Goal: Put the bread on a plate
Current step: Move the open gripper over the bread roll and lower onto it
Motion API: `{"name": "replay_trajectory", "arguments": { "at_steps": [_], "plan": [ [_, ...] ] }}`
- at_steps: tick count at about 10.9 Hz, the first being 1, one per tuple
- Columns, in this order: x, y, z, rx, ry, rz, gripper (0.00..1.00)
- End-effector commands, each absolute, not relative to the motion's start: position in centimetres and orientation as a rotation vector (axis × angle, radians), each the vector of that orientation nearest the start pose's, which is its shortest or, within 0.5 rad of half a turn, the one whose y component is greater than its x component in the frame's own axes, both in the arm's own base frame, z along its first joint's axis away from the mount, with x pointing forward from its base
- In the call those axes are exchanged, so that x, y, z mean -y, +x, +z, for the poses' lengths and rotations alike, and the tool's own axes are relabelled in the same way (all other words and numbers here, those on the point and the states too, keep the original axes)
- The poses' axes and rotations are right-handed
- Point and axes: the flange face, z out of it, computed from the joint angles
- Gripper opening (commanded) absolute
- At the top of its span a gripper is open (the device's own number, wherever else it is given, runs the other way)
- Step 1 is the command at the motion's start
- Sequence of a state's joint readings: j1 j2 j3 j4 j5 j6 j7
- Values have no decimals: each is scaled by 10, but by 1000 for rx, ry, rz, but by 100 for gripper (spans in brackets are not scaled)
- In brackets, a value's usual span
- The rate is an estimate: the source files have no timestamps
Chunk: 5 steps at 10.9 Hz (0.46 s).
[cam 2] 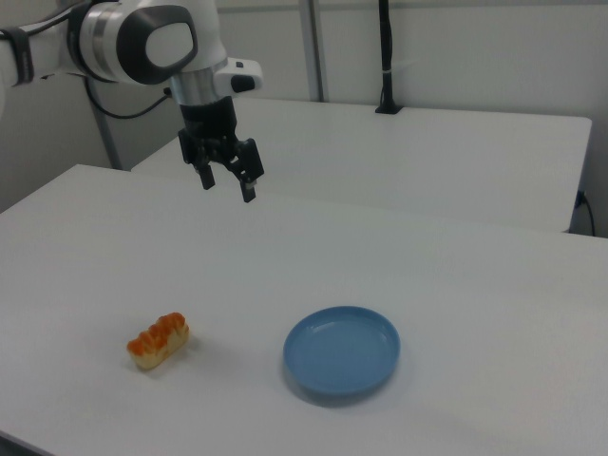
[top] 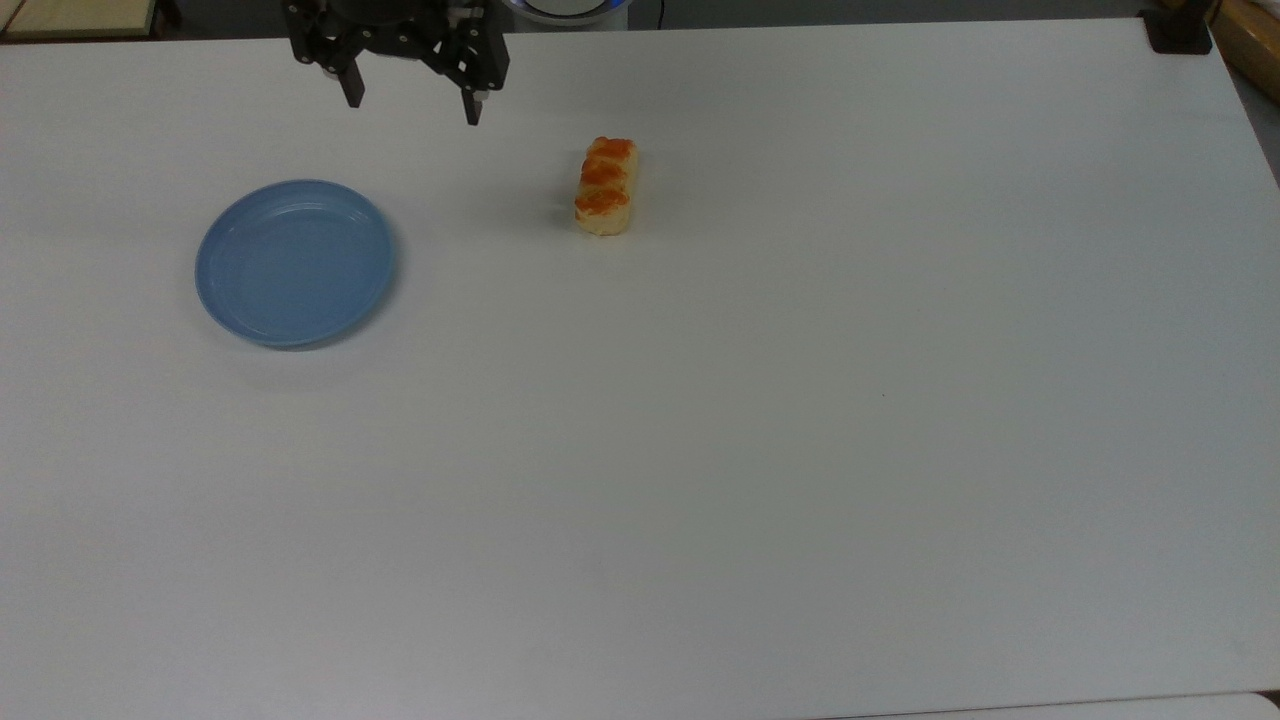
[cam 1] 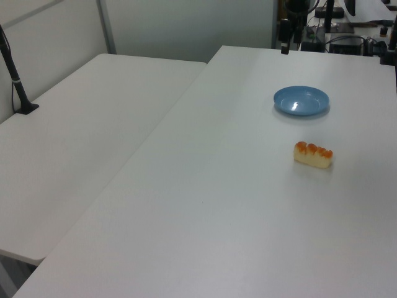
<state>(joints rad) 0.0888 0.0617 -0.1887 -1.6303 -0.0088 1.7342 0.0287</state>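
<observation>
On your table (top: pixel 800 450), the plate (top: pixel 295 262) sits toward the top view's left edge, the bread (top: pixel 605 186) well apart to its right in the top view, nearer the far edge. Bread lies with its long axis running toward that far edge (plate holds nothing). The gripper (top: pixel 412 105) hangs above the far edge, between plate and bread in the top view. In the right view, bread (cam 2: pixel 159 341) lies left of plate (cam 2: pixel 342 350), gripper (cam 2: pixel 228 182) above and behind both.

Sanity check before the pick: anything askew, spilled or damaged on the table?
Nothing stands out. The bread lies flat and whole on the white table, bumps up, apart from the plate. The plate sits level and bare. The pincer hangs open above the table, holding nothing.
</observation>
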Motion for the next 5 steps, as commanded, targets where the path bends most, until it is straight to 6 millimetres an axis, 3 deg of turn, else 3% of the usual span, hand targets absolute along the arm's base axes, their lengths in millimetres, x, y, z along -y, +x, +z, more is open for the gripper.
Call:
{"name": "replay_trajectory", "arguments": {
  "at_steps": [1, 5],
  "plan": [
    [11, 544, 567, -135, -3127, 13, 100],
    [-40, 517, 534, -124, -3130, 101, 100]
  ]
}}
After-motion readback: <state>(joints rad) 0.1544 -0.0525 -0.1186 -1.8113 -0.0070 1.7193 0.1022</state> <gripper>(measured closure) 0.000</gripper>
